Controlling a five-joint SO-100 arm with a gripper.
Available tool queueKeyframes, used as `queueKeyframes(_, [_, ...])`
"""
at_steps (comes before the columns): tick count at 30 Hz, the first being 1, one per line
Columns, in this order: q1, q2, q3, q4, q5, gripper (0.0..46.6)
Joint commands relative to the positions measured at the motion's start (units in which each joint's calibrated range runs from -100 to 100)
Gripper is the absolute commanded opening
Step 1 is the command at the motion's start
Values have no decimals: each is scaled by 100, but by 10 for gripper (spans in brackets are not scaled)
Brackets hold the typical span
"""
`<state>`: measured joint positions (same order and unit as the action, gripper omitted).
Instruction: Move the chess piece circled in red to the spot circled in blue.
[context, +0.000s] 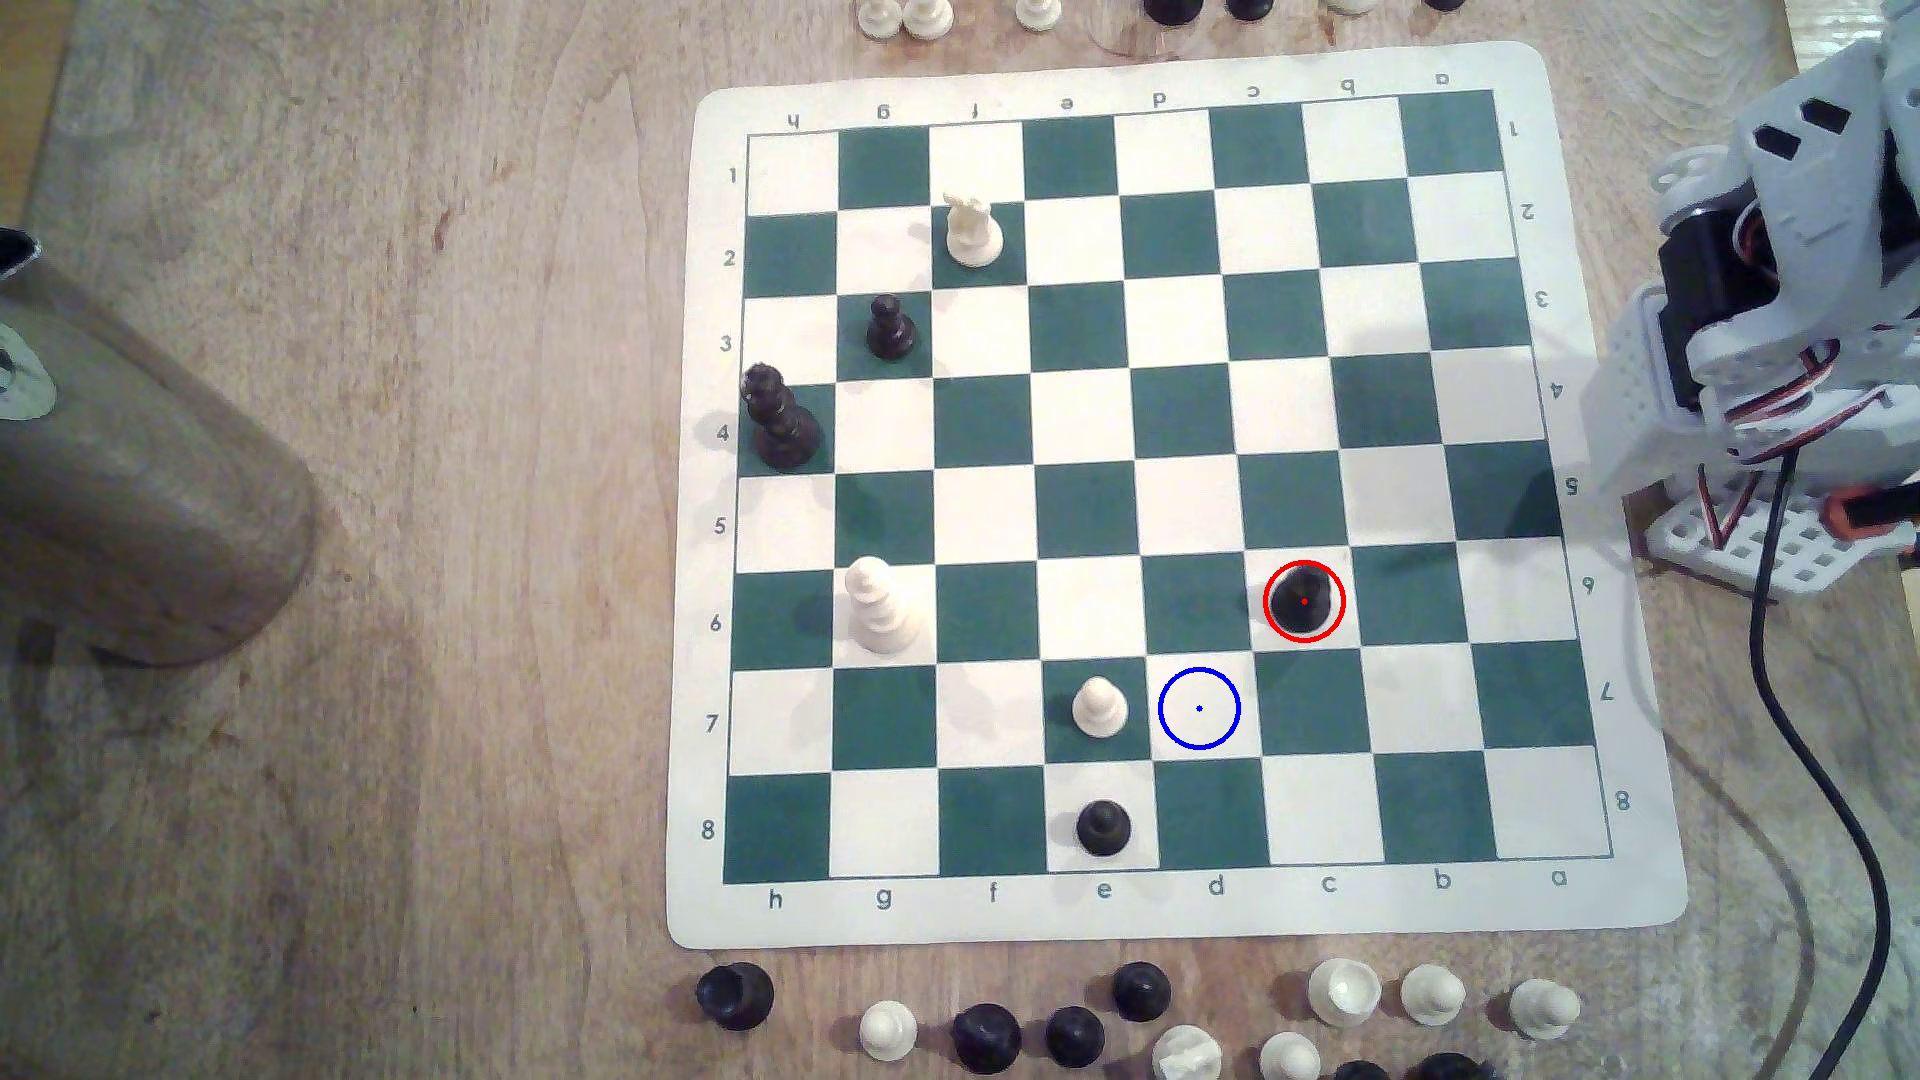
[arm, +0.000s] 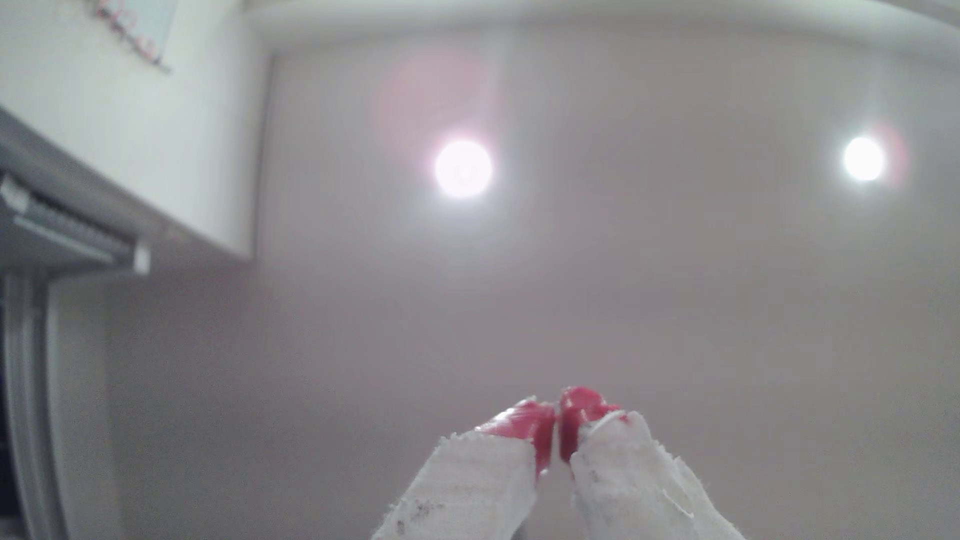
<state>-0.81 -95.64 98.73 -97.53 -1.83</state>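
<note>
Nearest to the wrist camera: the gripper (arm: 557, 420), clenched on nothing, red fingertips (arm: 524, 423) pressed together above white tape wrapping, pointed up toward a pale ceiling with two bright lamps (arm: 462, 169). In the exterior view, the folded arm (context: 1787, 312) off the board at the exterior view's right edge, well apart from every piece, with a black cable (context: 1766, 665) running beside the mat. Further in, the chess piece (context: 1303, 600), upright inside the red ring on a cream square of row 6, column c, untouched. Diagonally next to it, toward the exterior view's lower left, the spot (context: 1199, 708), bare, marked by the blue ring and dot. Just beside the spot, on the green square to the exterior view's left of it, a white pawn (context: 1098, 707); one row below that, a black pawn (context: 1102, 827). Task judged as not begun: reach, open, grasp, lift, carry and set down all to come. Main dangers, as a judgement: tipping the small glossy piece by coming down with closed or off-centre jaws; slipping of the rounded head out of a shallow pinch; knocking the white pawn during lowering, owing to the narrow room on that side; setting down astride a line between squares. Also possible: dragging the cable onto the mat.
</note>
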Motion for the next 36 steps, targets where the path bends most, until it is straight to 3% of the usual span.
queueKeyframes(1, [15, -20, 127, -214, 5, 2])
queueKeyframes(8, [-1, -11, 54, 736, 0, 2])
queueKeyframes(19, [124, -11, -644, 5756, -34, 2])
queueKeyframes(24, [453, -11, -1931, 9753, -78, 2])
queueKeyframes(30, [460, -3, -2566, 11850, -83, 2])
queueKeyframes(36, [562, -3, -3400, 14143, -63, 89])
